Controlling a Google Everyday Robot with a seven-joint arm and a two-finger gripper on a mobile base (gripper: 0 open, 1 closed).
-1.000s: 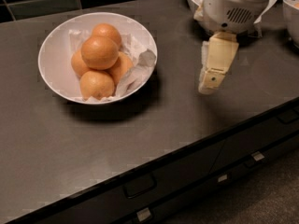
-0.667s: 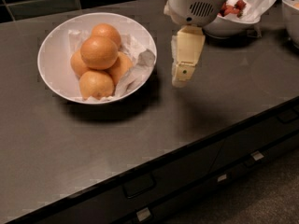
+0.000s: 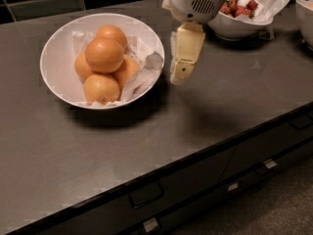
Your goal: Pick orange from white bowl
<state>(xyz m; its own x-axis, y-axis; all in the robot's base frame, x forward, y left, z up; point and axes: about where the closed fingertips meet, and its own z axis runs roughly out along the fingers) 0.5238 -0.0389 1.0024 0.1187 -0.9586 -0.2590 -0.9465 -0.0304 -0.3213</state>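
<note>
The orange [image 3: 104,55] is round and sits on top of a pile of several oranges in the white bowl [image 3: 53,43]. The bowl is wide, lined with crumpled white paper, and stands at the left of the dark counter. My gripper [image 3: 178,74] hangs from a white wrist housing just right of the bowl's rim. It points down, above the counter, and is not touching the bowl or the oranges. It holds nothing that I can see.
A smaller white bowl with red berries [image 3: 239,23] stands behind and right of the gripper. Another white bowl [image 3: 306,18] is cut off at the right edge. The counter's front edge runs diagonally, with drawers [image 3: 146,195] below it. A dark tiled wall is behind.
The gripper has moved left across the counter, from the right side to just beside the white bowl's right rim. The bowl and oranges have not moved.
</note>
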